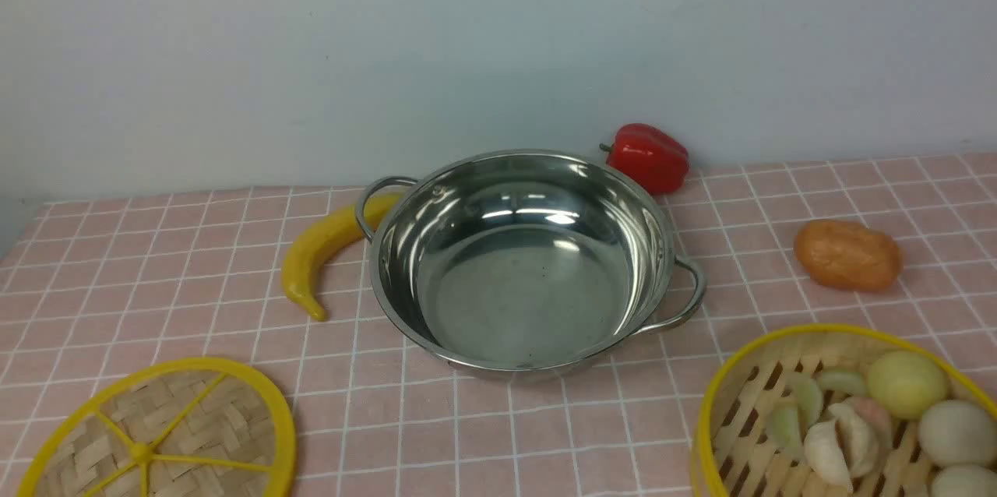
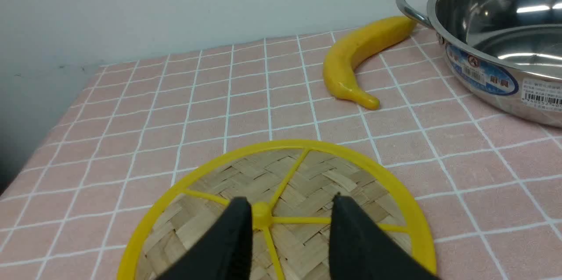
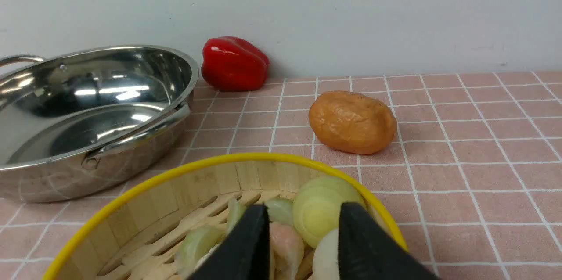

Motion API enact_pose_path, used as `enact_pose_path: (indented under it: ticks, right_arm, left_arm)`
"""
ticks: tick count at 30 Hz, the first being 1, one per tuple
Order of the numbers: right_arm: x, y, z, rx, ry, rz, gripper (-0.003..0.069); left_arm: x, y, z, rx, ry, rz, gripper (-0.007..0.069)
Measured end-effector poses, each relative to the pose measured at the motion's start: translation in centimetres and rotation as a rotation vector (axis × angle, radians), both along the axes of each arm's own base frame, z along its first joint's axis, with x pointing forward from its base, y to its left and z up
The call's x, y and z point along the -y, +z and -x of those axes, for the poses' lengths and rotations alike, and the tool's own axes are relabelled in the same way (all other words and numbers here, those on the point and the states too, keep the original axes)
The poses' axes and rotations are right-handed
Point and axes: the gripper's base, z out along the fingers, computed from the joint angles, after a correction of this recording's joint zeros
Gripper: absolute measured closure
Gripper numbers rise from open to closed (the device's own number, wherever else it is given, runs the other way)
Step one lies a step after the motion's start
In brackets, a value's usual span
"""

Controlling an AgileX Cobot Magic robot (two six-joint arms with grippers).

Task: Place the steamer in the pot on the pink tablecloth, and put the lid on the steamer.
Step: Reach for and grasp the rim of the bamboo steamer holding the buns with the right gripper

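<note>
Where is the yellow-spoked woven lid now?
Front view: the yellow-rimmed woven-bamboo lid lies on the pink gridded tablecloth at the robot's near left, nearer than the yellow banana.

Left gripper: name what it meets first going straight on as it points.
Probably the lid: the open left gripper frames its knob, with nothing between. Its height above the lid is unclear.
</note>
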Motion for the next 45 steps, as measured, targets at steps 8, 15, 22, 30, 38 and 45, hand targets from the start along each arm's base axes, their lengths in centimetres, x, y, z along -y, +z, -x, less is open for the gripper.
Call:
enact_pose_path:
  ticks: [8,15,22,30,38,45]
  right_arm:
    - [0.0,0.0,0.0,0.0,0.0,0.0,0.0416]
    - [0.0,0.0,0.0,0.0,0.0,0.0,0.0416]
    - [0.0,0.0,0.0,0.0,0.0,0.0,0.0416]
    - [-0.1,0.6,-0.1,0.048,-0.01,-0.126,0.0416]
    - [-0.6,7.8,1.8,0.103,0.065,-0.244,0.0416]
    - [-1.3,11.8,3.2,0.097,0.156,-0.386,0.0416]
  left_arm:
    - [0.0,0.0,0.0,0.0,0.0,0.0,0.0381]
    - [0.0,0.0,0.0,0.0,0.0,0.0,0.0381]
    - [0.0,0.0,0.0,0.0,0.0,0.0,0.0381]
    - [0.0,0.0,0.0,0.001,0.0,0.0,0.0381]
    - [0.0,0.0,0.0,0.001,0.0,0.0,0.0381]
    - [0.0,0.0,0.0,0.001,0.0,0.0,0.0381]
